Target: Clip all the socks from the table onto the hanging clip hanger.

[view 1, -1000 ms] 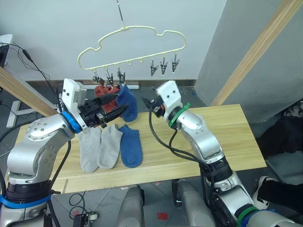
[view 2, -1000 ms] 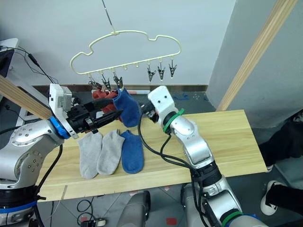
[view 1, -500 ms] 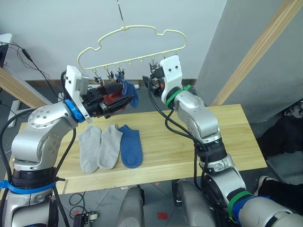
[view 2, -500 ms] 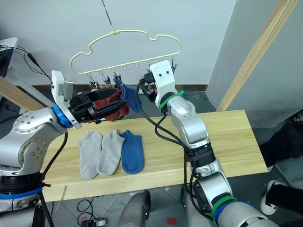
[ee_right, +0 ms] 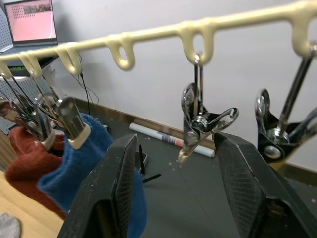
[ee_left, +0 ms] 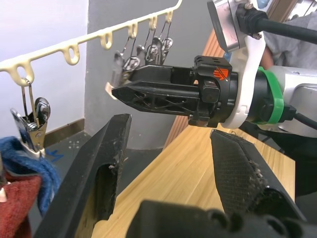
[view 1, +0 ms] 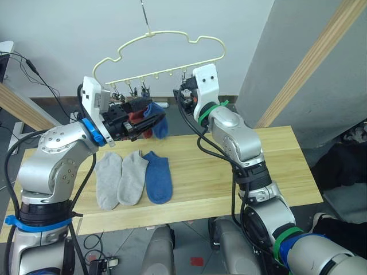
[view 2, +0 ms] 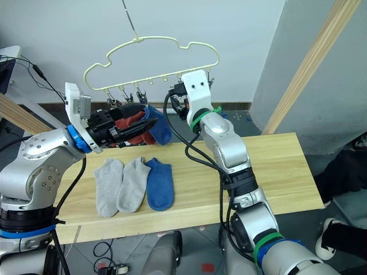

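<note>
Since a second ago your right gripper (ee_right: 198, 163) rose, jaws spread around an empty clip (ee_right: 200, 121); squeezing off-centre may swing the clip hanger (view 1: 155, 54) and shake the blue sock (view 1: 157, 123).

White wall (view 1: 69, 28), grey floor (view 1: 189, 252)

2 grey socks (view 1: 119, 179) + blue (view 1: 157, 176) flat on table (view 1: 275, 166), red/blue on clip hanger (view 1: 172, 41)

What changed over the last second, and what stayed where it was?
The right pincer rose from above the table to the clip hanger, its open fingers now either side of a free clip. The left pincer, open, lifted toward the clipped blue sock. Three socks stayed flat on the table; the red socks stayed hanging.
</note>
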{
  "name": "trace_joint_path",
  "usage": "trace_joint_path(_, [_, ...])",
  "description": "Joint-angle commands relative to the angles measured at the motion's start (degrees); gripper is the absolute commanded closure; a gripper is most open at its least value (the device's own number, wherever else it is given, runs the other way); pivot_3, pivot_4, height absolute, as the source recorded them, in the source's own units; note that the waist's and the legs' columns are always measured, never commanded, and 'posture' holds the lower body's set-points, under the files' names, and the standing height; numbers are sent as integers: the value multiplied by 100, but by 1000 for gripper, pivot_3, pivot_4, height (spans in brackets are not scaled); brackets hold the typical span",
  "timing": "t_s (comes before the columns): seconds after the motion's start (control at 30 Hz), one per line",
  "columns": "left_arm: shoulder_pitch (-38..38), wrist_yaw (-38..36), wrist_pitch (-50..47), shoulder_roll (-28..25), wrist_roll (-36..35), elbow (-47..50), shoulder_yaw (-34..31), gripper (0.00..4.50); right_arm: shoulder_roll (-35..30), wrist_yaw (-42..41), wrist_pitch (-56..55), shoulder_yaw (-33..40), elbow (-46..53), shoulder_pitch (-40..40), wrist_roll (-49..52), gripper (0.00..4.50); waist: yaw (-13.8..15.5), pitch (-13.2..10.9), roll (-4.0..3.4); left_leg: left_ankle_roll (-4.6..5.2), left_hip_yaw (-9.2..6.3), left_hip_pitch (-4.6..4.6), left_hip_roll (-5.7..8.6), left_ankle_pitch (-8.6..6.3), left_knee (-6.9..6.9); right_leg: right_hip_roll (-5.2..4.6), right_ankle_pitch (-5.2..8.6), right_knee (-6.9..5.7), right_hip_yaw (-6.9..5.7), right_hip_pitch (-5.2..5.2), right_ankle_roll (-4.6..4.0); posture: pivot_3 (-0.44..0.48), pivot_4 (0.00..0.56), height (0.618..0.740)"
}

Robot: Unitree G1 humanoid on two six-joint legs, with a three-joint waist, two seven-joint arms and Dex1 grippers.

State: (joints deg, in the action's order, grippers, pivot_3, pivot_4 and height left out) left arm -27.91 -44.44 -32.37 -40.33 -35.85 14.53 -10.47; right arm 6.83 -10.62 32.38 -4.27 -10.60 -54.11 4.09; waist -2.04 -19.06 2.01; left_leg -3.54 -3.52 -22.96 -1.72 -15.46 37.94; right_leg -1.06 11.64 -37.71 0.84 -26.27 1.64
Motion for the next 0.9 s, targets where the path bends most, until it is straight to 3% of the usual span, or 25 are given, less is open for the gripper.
trace_joint_path(0.03, [-94, 7, 41, 15, 18, 36, -24, 1614, 85, -46, -247, -41, 49, -225, 83, 1961, -1, 0, 0, 0, 0, 0, 0, 0, 0, 0, 0, 0, 0, 0, 0, -28, 316, 740])
trace_joint_path(0.47, [-115, -2, 72, 53, 59, -47, -56, 1614, 145, -65, -861, -14, -615, -554, 46, 1961, 2, 0, 0, 0, 0, 0, 0, 0, -1, 0, 0, 2, 0, 0, 0, -19, 305, 740])
trace_joint_path(0.9, [-95, -25, 83, 149, 5, -63, -100, 1614, 196, -37, -856, 85, -597, -558, 147, 1961, 4, 0, 0, 0, -1, 0, 0, 0, -1, 0, 0, 1, 0, 0, 0, -21, 306, 740])
